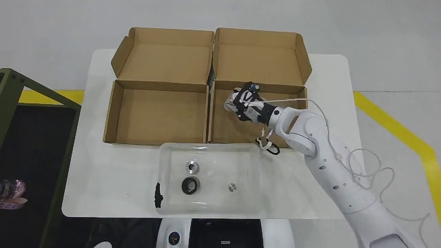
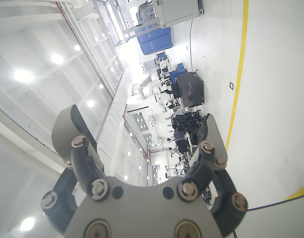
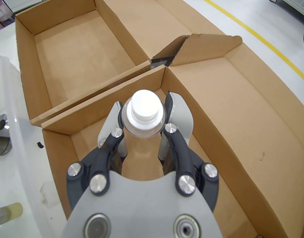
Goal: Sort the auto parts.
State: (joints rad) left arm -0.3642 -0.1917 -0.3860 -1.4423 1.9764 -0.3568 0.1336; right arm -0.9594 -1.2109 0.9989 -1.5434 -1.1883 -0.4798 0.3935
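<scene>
right claw closed on clear white-capped bottle, held above right cardboard box near its inner wall. lower clear of walls before releasing; keep bottle level. left claw open, empty.

1. Right arm stretched out over the right cardboard box.
2. Right end effector above that box's left part, fingers clamped on the clear white-capped bottle.
3. Left end effector: fingers spread wide apart.
</scene>
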